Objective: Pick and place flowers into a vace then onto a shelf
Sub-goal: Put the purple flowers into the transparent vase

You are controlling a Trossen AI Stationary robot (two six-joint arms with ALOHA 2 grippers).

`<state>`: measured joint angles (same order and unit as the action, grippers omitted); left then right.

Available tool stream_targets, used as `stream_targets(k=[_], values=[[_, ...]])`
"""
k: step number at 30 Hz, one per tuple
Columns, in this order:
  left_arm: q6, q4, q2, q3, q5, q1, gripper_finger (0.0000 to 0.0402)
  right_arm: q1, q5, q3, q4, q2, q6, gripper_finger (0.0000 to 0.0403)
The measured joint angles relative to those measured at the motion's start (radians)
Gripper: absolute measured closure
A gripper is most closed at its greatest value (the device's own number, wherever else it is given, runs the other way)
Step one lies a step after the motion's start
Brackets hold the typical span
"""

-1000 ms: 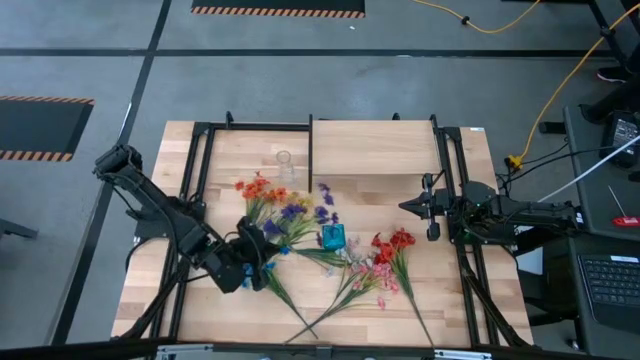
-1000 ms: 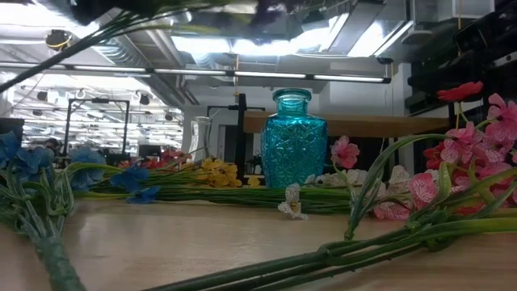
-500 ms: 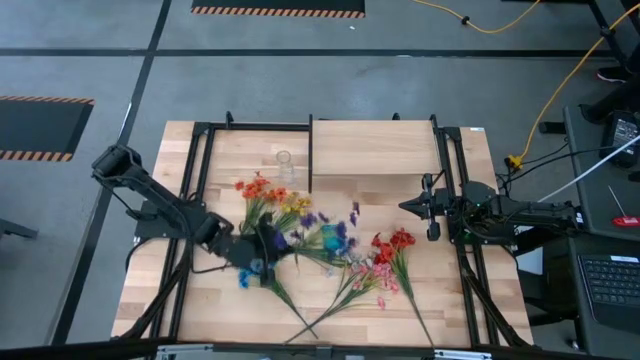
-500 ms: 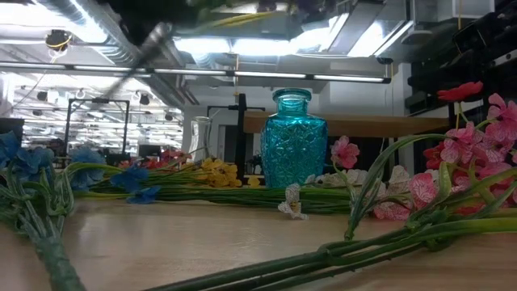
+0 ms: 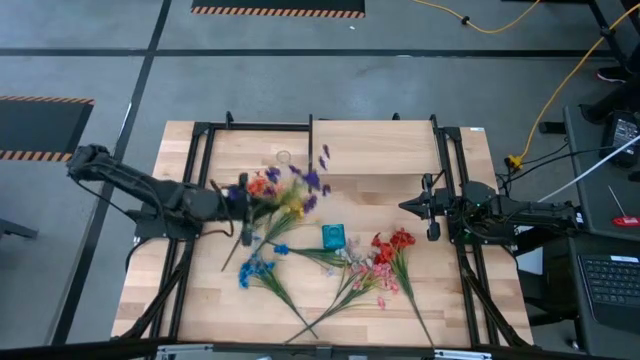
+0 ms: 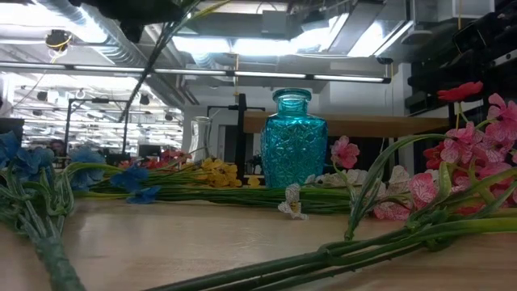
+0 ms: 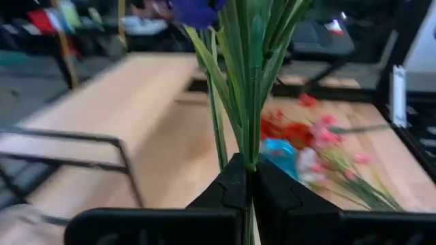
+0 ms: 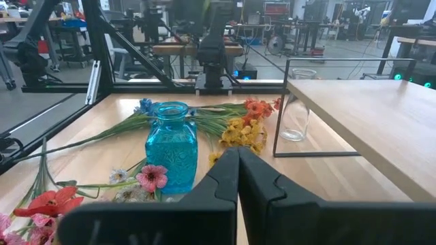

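My left gripper (image 5: 242, 198) is over the table's left half, shut on a bunch of purple flowers (image 5: 305, 178). Its blooms reach toward the shelf (image 5: 375, 148). A blue glass vase (image 5: 333, 237) stands upright mid-table. Orange and yellow flowers (image 5: 275, 192), blue flowers (image 5: 255, 270) and red and pink flowers (image 5: 385, 260) lie flat on the table. My right gripper (image 5: 405, 207) waits shut at the right, level, touching nothing. My left gripper pinches the bunch's green stalks (image 7: 246, 153) between its two fingers, several stalks together, partway along their length. The fingers lie about level and across the stalks. The bunch is lifted clear, tilted, with its lower end (image 6: 133, 97) hanging below the gripper.
A clear glass vase (image 5: 284, 160) stands by the shelf's left legs. The shelf's black legs (image 8: 279, 109) rise near it. Black frame rails (image 5: 195, 180) run along both sides of the table. Bare wood lies along the near edge at the left.
My left gripper has gone toward the table's far edge and a little to the left, staying shut on the purple flowers, and its wrist has turned. The bunch has swung round, its blooms now nearer the shelf. The blue flowers below it are uncovered.
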<state>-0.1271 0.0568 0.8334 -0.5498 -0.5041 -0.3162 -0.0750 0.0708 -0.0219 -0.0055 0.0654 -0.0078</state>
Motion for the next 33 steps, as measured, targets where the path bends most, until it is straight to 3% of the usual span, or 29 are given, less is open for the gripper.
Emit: stream_targets(k=[6,22,26,33], values=[[0.13,0.106,-0.091,0.035,0.006,0.117,0.0395,0.0,0.0,0.0,0.0,0.0,0.0,0.0395],[0.192,0.272,-0.072,0.035,0.274,0.431,0.0394,0.0,-0.002,0.0,0.0,0.0,-0.026,0.0395],[0.192,0.288,-0.072,0.035,0.272,0.459,0.0396,0.0,-0.003,0.0,0.0,0.0,-0.034,0.0395],[0.184,0.295,-0.071,0.035,0.265,0.518,0.0397,0.0,-0.116,0.0,0.003,0.0,-0.083,0.0395]])
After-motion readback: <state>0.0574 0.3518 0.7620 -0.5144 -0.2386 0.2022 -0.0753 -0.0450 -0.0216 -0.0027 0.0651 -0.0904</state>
